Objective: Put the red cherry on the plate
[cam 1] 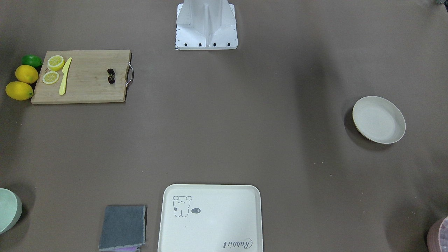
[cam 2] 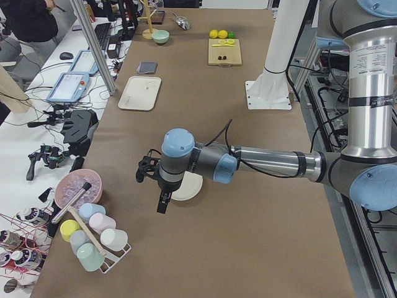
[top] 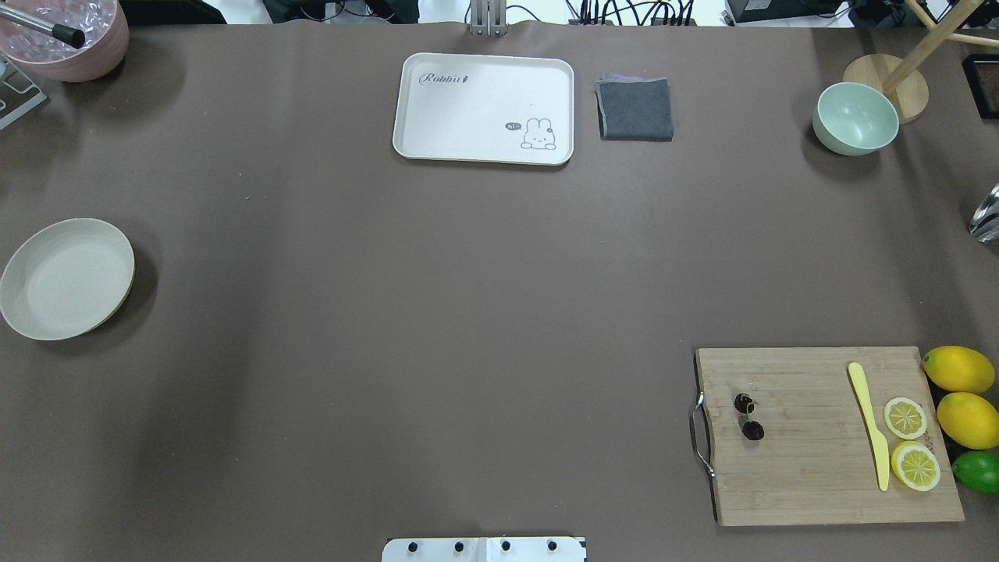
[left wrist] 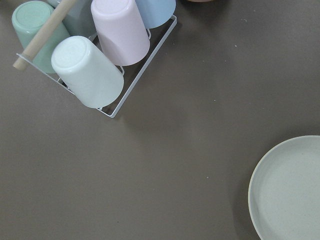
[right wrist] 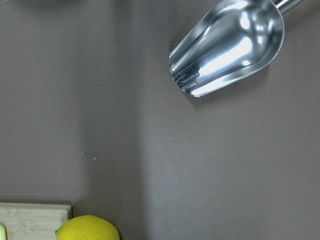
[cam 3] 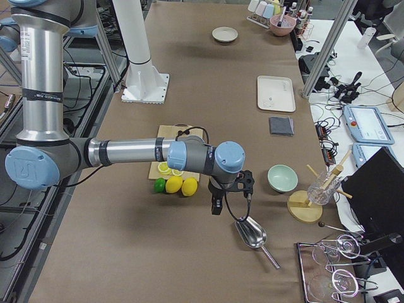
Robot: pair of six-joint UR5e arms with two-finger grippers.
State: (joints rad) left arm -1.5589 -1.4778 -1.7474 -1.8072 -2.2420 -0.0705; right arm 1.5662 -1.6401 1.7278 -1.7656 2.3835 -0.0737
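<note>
The red cherry, a dark joined pair, lies on the wooden cutting board near its metal handle, also seen in the front-facing view. The plate is a round cream dish, empty, at the table's far left side. My left gripper hangs beside the plate, over the table's end; the left wrist view catches the plate's rim. My right gripper hovers beyond the lemons, away from the cherry. Neither gripper shows in the overhead or front views, but both are open.
On the board lie a yellow knife and two lemon slices; two lemons and a lime sit beside it. A cream tray, grey cloth, mint bowl, metal scoop and cup rack line the edges.
</note>
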